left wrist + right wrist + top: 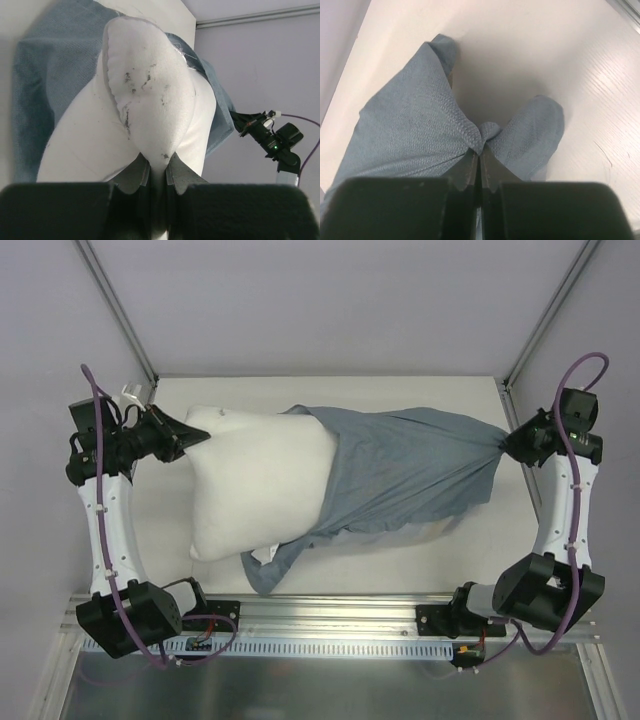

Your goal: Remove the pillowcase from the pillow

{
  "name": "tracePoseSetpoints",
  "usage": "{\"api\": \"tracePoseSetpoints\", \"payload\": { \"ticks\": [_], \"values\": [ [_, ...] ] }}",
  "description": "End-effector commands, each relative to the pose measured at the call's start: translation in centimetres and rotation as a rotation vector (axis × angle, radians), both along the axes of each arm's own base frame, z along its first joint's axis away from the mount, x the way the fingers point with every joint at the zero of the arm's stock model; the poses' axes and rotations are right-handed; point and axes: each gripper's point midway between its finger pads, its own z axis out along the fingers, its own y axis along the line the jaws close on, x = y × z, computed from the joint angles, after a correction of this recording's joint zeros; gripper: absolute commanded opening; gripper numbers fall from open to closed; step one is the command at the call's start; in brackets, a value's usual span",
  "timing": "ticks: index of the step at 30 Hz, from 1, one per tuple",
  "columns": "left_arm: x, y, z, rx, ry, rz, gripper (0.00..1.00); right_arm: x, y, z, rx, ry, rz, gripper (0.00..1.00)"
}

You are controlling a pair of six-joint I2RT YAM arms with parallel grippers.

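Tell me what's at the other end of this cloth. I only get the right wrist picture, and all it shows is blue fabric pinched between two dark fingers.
Observer: From above, the pillowcase runs left from that pinch. Its open end lies over part of a plump white pillow, and the pillow's left part is bare.
Operator: Is anything holding the pillow, or is it just lying there?
Observer: It is held. The left gripper is shut on the pillow's far-left corner, and the left wrist view shows the white corner squeezed between its fingers.
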Motion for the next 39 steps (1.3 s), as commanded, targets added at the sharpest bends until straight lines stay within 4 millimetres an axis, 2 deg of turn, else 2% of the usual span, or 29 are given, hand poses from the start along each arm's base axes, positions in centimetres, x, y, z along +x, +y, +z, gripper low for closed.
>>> {"api": "tracePoseSetpoints", "payload": {
  "ticks": [1, 2, 6, 10, 12, 14, 15, 16, 17, 18, 19, 20, 21, 22, 23, 24, 26, 27, 28, 29, 30, 32, 33, 34, 36, 37, 39],
  "values": [
    [0.4, 2.8, 4.3, 0.034, -0.142, 0.09, 0.0, -0.6, -6.5, 4.8, -0.126, -0.131, -0.23, 0.01],
    [0.4, 4.1, 4.6, 0.031, -0.144, 0.131, 0.0, -0.8, -7.2, 6.3, -0.136, -0.159, -0.251, 0.01],
    [1.1, 6.5, 5.5, 0.006, -0.133, 0.21, 0.0, -0.9, -7.3, 8.1, -0.151, -0.175, -0.247, 0.01],
    [1.7, 7.4, 5.0, 0.02, -0.119, 0.251, 0.0, -1.0, -6.9, 6.7, -0.172, -0.13, -0.213, 0.01],
    [2.2, 8.5, 3.8, 0.046, -0.087, 0.309, 0.0, -1.2, -6.7, 5.3, -0.175, -0.098, -0.21, 0.01],
    [2.8, 9.4, 2.7, 0.051, -0.051, 0.344, 0.0, -1.1, -6.2, 4.9, -0.162, -0.098, -0.196, 0.01],
    [3.3, 9.6, 1.8, 0.055, -0.03, 0.339, 0.0, -0.8, -5.2, 4.5, -0.139, -0.104, -0.156, 0.02],
    [3.6, 8.8, 1.3, 0.07, -0.023, 0.313, 0.0, -0.3, -3.7, 4.6, -0.145, -0.106, -0.091, 0.13],
    [3.9, 8.2, 0.9, 0.083, -0.022, 0.286, 0.0, 0.0, -2.5, 4.6, -0.154, -0.105, -0.046, 0.31],
    [4.1, 7.6, 0.1, 0.103, -0.013, 0.251, 0.0, 0.0, -1.3, 4.4, -0.16, -0.092, 0.001, 0.71],
    [4.1, 5.9, -0.4, 0.112, -0.008, 0.194, 0.06, 0.3, 1.3, 4.6, -0.172, -0.086, 0.082, 0.85],
    [4.0, 5.5, -1.4, 0.153, 0.007, 0.183, 0.4, -0.2, 2.2, 4.3, -0.204, -0.059, 0.118, 0.98],
    [3.9, 5.4, -1.9, 0.185, 0.017, 0.186, 0.66, -0.3, 4.6, 4.4, -0.221, -0.06, 0.191, 1.0],
    [3.6, 4.5, -2.2, 0.223, 0.015, 0.167, 0.83, -0.8, 5.5, 4.0, -0.237, -0.048, 0.22, 0.97],
    [3.2, 5.2, -2.4, 0.289, 0.019, 0.209, 0.97, -1.3, 6.1, 3.9, -0.267, -0.04, 0.245, 0.96],
    [2.5, 5.3, -2.8, 0.348, 0.032, 0.202, 0.99, -2.2, 6.7, 4.4, -0.274, -0.061, 0.262, 0.96],
    [1.2, 5.0, -2.2, 0.465, 0.011, 0.192, 0.99, -3.8, 9.7, 3.2, -0.274, -0.055, 0.373, 0.96],
    [0.8, 6.1, -2.6, 0.553, 0.041, 0.243, 0.99, -5.1, 10.6, 3.7, -0.277, -0.088, 0.406, 0.96],
    [-0.3, 6.0, -3.1, 0.599, 0.071, 0.239, 0.99, -6.1, 13.3, 3.3, -0.274, -0.101, 0.507, 0.96],
    [-1.3, 5.1, -3.1, 0.654, 0.058, 0.212, 0.99, -7.2, 14.7, 1.9, -0.276, -0.084, 0.572, 0.96],
    [-2.0, 5.9, -3.6, 0.718, 0.083, 0.248, 0.99, -8.9, 17.4, 1.9, -0.273, -0.112, 0.676, 0.96],
    [-4.1, 6.0, -4.8, 0.792, 0.127, 0.269, 0.99, -10.4, 19.5, 0.3, -0.3, -0.102, 0.758, 0.96],
    [-4.7, 5.9, -5.2, 0.841, 0.137, 0.274, 0.99, -11.9, 21.8, -0.2, -0.29, -0.104, 0.835, 0.96],
    [-5.6, 7.4, -5.5, 0.909, 0.17, 0.338, 0.99, -12.5, 22.7, -0.8, -0.298, -0.094, 0.865, 0.96],
    [-6.9, 8.6, -5.4, 0.952, 0.19, 0.399, 0.99, -14.0, 24.9, -2.1, -0.335, -0.069, 0.949, 0.96],
    [-7.4, 9.8, -5.2, 0.995, 0.209, 0.449, 0.99, -14.3, 25.5, -2.7, -0.342, -0.05, 0.961, 0.96],
    [-8.0, 10.7, -4.6, 1.035, 0.227, 0.484, 0.99, -14.5, 26.5, -4.8, -0.374, 0.021, 0.993, 0.96]
  ]
}}
